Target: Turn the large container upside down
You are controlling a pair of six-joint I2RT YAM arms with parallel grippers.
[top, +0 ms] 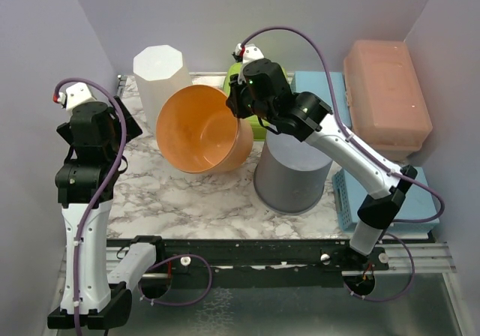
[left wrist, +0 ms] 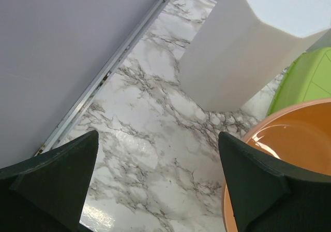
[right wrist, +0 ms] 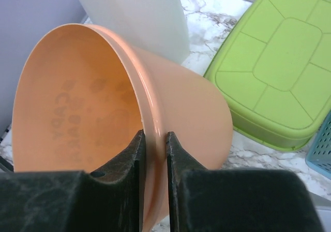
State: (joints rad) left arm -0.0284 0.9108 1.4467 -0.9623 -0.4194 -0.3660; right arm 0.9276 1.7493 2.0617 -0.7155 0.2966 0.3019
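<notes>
Right claw [right wrist: 154,139] is pinching the rim of the orange tub [right wrist: 77,102], one finger sitting inside and one outside. The tub is leaning way over above the marble bench [top: 187,197], its mouth facing the arms, between the white bin [top: 159,70] and the gray bin [top: 292,175]. A green box [right wrist: 279,61] is sitting just beside it. Left claw [left wrist: 158,139] is hanging wide open near the white bin, grasping nothing.

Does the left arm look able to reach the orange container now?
Probably yes: the left gripper is open, the orange container lies tilted close beside it, with only bare table between. The right gripper holds its rim.
</notes>
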